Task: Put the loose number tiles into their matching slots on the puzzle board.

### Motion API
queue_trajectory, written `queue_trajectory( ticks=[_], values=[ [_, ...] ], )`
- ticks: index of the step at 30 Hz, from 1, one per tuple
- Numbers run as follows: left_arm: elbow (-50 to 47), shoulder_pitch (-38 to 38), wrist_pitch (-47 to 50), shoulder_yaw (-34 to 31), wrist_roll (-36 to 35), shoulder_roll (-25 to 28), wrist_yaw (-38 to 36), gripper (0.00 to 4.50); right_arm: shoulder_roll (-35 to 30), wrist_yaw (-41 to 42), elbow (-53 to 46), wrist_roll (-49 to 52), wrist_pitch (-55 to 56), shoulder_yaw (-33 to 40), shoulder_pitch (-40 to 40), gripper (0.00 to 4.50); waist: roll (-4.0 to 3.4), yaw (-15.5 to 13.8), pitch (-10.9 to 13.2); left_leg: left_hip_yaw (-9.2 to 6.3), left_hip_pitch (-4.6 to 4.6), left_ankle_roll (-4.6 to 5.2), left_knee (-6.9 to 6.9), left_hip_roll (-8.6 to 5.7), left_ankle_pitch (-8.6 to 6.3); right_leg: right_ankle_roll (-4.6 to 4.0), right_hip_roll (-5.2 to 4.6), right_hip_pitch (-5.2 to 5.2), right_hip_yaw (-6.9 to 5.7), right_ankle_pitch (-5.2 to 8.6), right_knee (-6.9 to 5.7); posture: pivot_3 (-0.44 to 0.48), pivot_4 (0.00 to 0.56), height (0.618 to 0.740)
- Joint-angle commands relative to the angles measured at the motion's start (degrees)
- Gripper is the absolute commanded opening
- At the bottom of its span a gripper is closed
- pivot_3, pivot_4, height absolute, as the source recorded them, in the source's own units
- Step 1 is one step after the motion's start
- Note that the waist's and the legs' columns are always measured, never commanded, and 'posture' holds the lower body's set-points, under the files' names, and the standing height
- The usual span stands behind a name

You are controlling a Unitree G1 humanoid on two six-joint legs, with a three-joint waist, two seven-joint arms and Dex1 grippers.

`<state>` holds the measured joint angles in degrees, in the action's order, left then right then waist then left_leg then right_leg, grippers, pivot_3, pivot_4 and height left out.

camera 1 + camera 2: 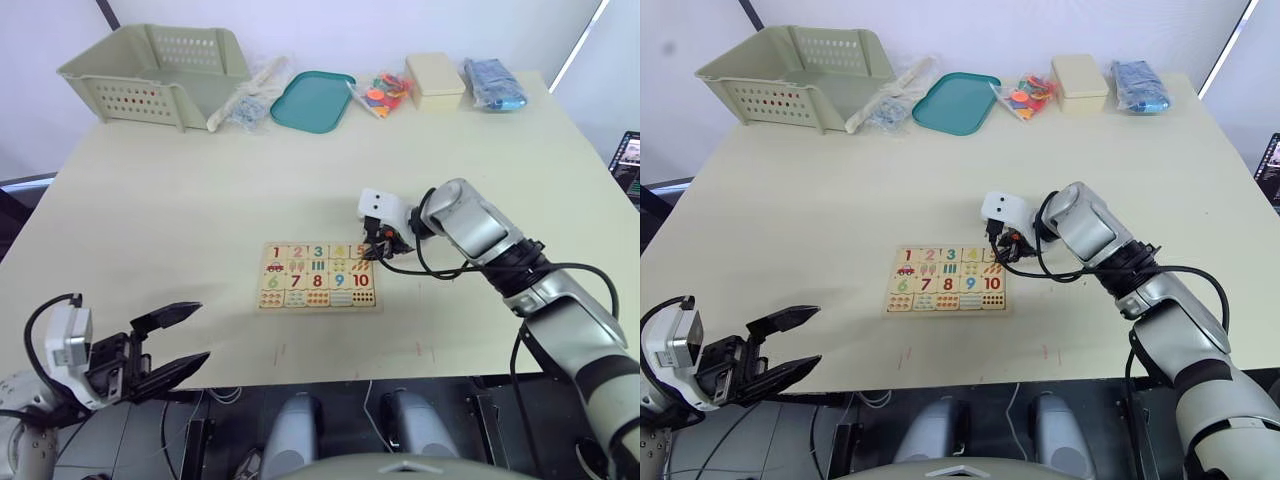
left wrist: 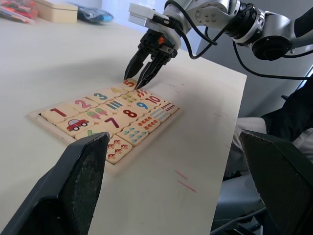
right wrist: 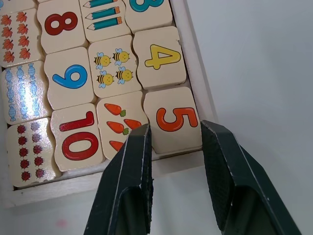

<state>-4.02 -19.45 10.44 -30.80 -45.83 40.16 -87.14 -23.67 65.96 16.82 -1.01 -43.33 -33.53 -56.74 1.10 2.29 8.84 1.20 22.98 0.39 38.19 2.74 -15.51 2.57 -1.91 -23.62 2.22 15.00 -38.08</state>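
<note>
Bright even overhead light, soft faint shadows, near wrist-view jaws blurred.

Orange 5 tile [image 3: 172,120], yellow 4 tile [image 3: 159,58], light-wood board [image 1: 318,275].

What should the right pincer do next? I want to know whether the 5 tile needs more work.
Probably open, then lift the right pincer straight up and away. The 5 tile appears seated flat in its corner slot of the puzzle board, and tiles 1 to 4 fill that row, so nothing looks left to place.

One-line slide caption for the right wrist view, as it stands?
Right gripper closed on the 5 tile, seated in the puzzle board's corner slot beside the 4 tile.
</note>
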Motion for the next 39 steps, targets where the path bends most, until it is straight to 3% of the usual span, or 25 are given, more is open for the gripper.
queue_trajectory(
  ticks=[1,39],
  values=[
    [-1.64,-0.38,-0.46,-1.45,-1.19,-0.07,-0.30,4.50,0.08,0.97,0.26,-0.82,1.17,-0.31,-1.01,0.89,0.00,0.00,0.00,0.00,0.00,0.00,0.00,0.00,0.00,0.00,0.00,0.00,0.00,0.00,0.00,0.000,0.150,0.740],
    [-1.14,-0.01,-0.76,-0.95,-0.61,-0.46,-0.43,4.50,0.19,2.63,0.16,-1.43,1.71,0.87,-0.86,0.89,0.00,0.02,0.00,0.00,0.00,0.00,-0.01,0.00,0.00,0.00,-0.01,0.00,0.00,0.00,0.00,0.000,0.150,0.740]
  ],
)
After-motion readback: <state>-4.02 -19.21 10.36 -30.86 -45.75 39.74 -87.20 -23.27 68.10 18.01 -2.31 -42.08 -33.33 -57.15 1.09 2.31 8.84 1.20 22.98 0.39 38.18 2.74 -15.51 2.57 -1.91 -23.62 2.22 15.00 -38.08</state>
